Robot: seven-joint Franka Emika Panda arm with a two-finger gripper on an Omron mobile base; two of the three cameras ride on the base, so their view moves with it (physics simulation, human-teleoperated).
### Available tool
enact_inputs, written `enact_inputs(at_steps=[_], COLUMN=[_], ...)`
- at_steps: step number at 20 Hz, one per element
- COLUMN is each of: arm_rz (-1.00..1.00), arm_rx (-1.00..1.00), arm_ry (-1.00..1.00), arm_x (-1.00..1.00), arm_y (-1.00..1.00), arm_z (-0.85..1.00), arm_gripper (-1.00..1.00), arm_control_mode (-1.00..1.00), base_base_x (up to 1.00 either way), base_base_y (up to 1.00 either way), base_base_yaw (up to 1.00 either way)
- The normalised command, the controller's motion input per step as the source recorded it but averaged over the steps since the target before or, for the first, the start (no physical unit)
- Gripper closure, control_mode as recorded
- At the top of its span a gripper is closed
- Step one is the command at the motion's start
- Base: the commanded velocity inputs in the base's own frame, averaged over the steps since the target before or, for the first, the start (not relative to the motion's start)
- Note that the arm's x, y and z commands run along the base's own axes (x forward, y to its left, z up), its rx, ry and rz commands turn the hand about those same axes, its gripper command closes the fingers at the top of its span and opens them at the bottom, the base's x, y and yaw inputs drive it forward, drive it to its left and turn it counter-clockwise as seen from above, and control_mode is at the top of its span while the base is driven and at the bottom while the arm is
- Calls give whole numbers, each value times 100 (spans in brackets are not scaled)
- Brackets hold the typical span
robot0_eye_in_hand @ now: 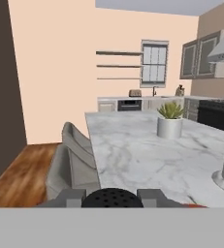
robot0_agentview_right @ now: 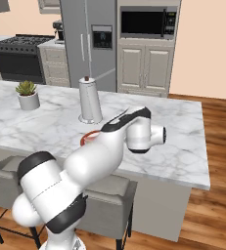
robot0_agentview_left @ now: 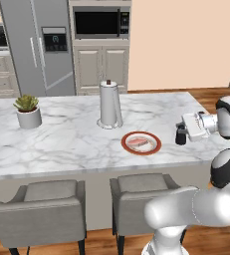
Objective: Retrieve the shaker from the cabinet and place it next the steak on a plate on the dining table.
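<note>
My gripper [robot0_agentview_left: 179, 131] is shut on the shaker [robot0_agentview_left: 180, 137], a small black cylinder held low over the dining table [robot0_agentview_left: 71, 142], just right of the plate [robot0_agentview_left: 156, 147]. The steak [robot0_agentview_left: 140, 143] lies on that orange-rimmed plate. Whether the shaker touches the marble I cannot tell. In the hand view the shaker's dotted black top [robot0_eye_in_hand: 112, 197] sits between my fingertips [robot0_eye_in_hand: 71, 197], and a red sliver of the plate rim [robot0_eye_in_hand: 197, 206] shows at the lower right. From the right base view my arm hides most of the plate [robot0_agentview_right: 86, 137]. Cabinets are in view.
A tall paper-towel roll [robot0_agentview_left: 109, 104] stands just behind the plate. A potted plant [robot0_agentview_left: 28, 110] sits far left on the table. Grey chairs [robot0_agentview_left: 44, 209] line the near edge. A dark brown panel [robot0_eye_in_hand: 2, 97] rises beyond the table's end.
</note>
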Motion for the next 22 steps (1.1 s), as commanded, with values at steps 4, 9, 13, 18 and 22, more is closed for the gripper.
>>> enact_inputs(at_steps=[4,9,13,18,22], arm_rz=[0,0,0,0,0], arm_rx=[0,0,0,0,0], arm_ry=[0,0,0,0,0], arm_x=[7,2,1,6,26], arm_y=[-1,-11,-17,-13,-12], arm_z=[-39,-32,-30,-29,-29], arm_gripper=[100,100,100,100,100], arm_control_mode=[-100,-100,-100,-100,-100], base_base_x=[0,0,0,0,0], base_base_y=[0,0,0,0,0], base_base_yaw=[0,0,0,0,0])
